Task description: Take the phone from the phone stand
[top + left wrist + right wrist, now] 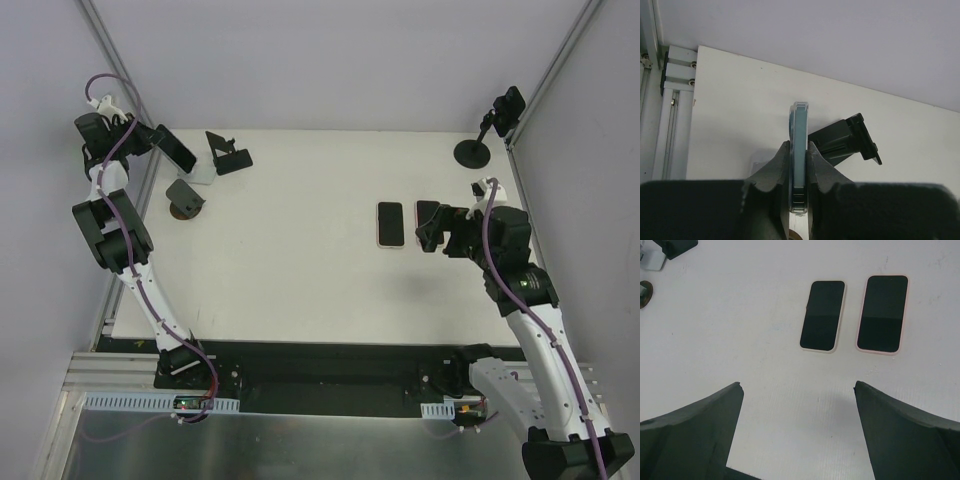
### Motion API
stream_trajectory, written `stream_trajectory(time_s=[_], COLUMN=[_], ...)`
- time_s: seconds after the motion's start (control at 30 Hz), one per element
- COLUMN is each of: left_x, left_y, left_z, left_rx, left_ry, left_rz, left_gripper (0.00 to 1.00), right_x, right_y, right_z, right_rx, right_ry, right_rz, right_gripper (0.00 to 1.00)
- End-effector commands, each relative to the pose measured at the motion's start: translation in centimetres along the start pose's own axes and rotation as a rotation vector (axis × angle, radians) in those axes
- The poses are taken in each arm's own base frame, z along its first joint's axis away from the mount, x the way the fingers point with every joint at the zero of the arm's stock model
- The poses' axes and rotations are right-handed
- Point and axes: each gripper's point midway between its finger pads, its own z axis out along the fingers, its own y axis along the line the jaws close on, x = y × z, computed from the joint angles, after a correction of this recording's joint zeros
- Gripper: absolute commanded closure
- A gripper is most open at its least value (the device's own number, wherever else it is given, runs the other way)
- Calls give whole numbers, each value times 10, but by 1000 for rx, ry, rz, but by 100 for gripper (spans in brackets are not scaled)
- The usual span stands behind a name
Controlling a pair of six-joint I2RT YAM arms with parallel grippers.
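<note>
Phone [800, 127] clamped edge-on in left claw [798, 149], black stand [842, 142] beside; right claw [797, 385] apart

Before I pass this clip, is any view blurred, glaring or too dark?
Top view: even light, soft shadows, sharp throughout. Left wrist: the phone held edge-on is crisp, the dark jaws around it lack detail. Right wrist: white-cased phone and pink-cased phone sharp, faint reflections on both screens.
</note>
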Motion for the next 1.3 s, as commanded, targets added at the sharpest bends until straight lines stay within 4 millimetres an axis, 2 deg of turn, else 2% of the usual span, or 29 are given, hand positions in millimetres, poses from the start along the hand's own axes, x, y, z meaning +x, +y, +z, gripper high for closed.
stream_trajectory(time_s=[0.0,0.5,0.57,0.6,0.67,0.73,0.77,0.8,0.83,0.87,0.93,0.97,1.03,1.07,1.1,1.13,1.17,1.2,1.27], left_x=[-50,-89,-89,-94,-88,-92,-83,-87,-84,-71,-67,-52,-42,-26,-20,-12,4,11,33], left_y=[-36,-96,-103,-113,-124,-144,-148,-162,-168,-172,-194,-199,-224,-225,-245,-252,-256,-274,-284], left_z=[-17,-52,-54,-61,-64,-76,-77,-86,-90,-89,-102,-101,-112,-113,-119,-122,-123,-130,-135], left_rx=[70,73,78,83,95,106,111,124,130,134,169,182,232,240,275,290,306,338,367], left_ry=[-100,-207,-208,-222,-212,-230,-215,-228,-228,-205,-205,-176,-159,-129,-120,-105,-70,-61,-12], left_rz=[109,243,246,250,240,250,236,241,239,220,201,166,156,132,121,108,87,78,35], left_gripper=[98,100,100,100,100,100,100,100,100,100,100,100,100,100,100,100,100,100,100], right_x=[-21,-20,-18,-19,-17,-17,-17,-18,-17,-18,-16,-15,-12,-11,-11,-7,-6,-7,-3], right_y=[9,15,16,17,18,22,24,25,27,28,31,31,34,36,38,41,43,45,50], right_z=[-2,6,7,8,9,10,11,12,11,11,11,11,11,10,10,10,10,8,7], right_rx=[-27,-75,-85,-89,-102,-123,-131,-139,-153,-159,-173,-178,-196,-205,-218,-237,-250,-262,-295], right_ry=[-55,-42,-38,-38,-32,-34,-34,-38,-38,-40,-38,-37,-34,-29,-33,-22,-21,-28,-15], right_rz=[18,-31,-37,-41,-42,-43,-37,-36,-32,-32,-21,-19,-21,6,14,22,24,28,43], right_gripper=[4,4,4,4,4,4,4,4,4,4,4,4,4,4,4,4,4,4,4])
